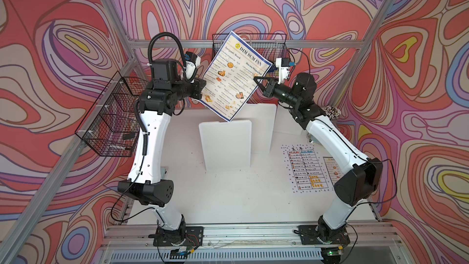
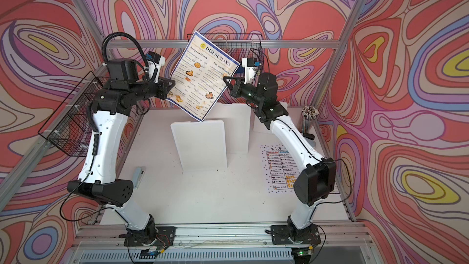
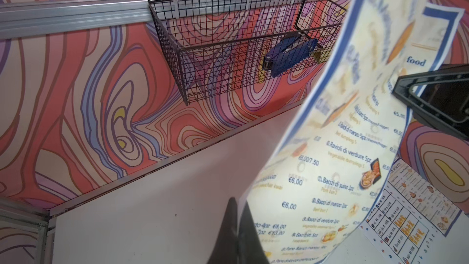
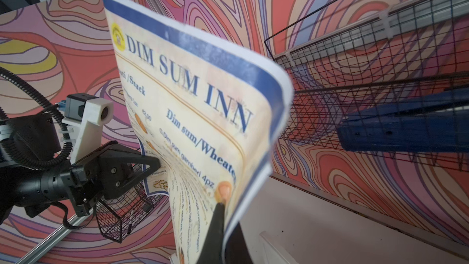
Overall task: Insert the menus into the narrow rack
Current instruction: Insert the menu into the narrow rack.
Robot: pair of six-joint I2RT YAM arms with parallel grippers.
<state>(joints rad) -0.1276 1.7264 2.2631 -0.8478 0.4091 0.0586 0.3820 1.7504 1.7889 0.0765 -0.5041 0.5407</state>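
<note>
Pinching the large menu (image 1: 236, 74) by its two side edges, with the left tool (image 1: 202, 84) and the right tool (image 1: 256, 80) both clamped shut on the paper. Holding it aloft and tilted just above the white upright rack, not yet inside, with its top corner overlapping the wall basket's rim in both top views. Leaving the white menu (image 1: 308, 170) and the smaller menu (image 1: 330, 171) flat on the counter (image 1: 228, 199), to the right of the rack.

Risking buckling the visibly bowed sheet by bringing the tools closer together, or tearing it by pulling them apart. Risking snagging a lower corner on the rack's rim by going in tilted. Risking losing the thin edge pinch through a quick swing.
</note>
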